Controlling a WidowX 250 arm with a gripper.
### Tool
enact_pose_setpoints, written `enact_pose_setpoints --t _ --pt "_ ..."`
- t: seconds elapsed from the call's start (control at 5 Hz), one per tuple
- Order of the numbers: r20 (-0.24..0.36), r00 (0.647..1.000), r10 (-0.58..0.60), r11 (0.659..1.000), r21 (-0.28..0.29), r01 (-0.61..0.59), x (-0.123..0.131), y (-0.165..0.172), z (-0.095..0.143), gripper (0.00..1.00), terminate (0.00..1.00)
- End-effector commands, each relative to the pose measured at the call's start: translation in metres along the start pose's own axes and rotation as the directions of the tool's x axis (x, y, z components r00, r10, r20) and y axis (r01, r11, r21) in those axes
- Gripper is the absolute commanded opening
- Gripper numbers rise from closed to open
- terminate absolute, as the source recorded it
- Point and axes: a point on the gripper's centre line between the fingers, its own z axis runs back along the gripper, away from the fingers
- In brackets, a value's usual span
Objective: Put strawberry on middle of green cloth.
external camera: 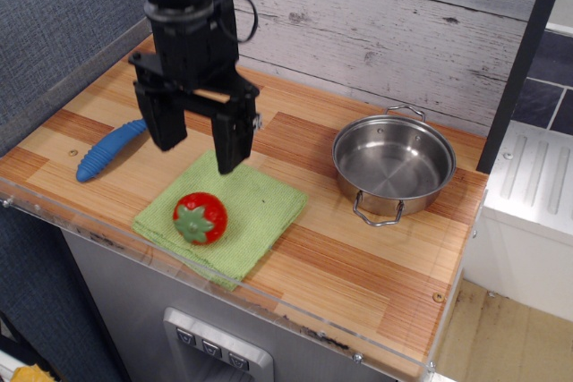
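Observation:
The red strawberry (200, 217) with its green leafy cap lies on the light green cloth (260, 203), in the cloth's left-front part, cap facing the camera. The cloth lies flat near the front edge of the wooden counter. My black gripper (197, 142) hangs open and empty above the cloth's back edge, well above the strawberry, its two fingers spread wide apart.
A steel pan (394, 165) with two handles stands to the right of the cloth. A blue-handled utensil (109, 151) lies at the left, partly hidden behind my gripper. A grey plank wall (385, 24) runs behind the counter, and a clear strip edges the counter's front (295, 324).

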Motion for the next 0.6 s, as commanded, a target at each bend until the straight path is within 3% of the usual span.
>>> enact_pose_setpoints --t 0.0,0.4 --pt "0.114 0.993 0.009 1.000 0.027 -0.012 0.0195 0.0020 0.0297 1.00 0.00" --pt "0.107 0.994 -0.032 0.998 0.056 0.026 0.0218 0.0020 0.0256 1.00 0.00"
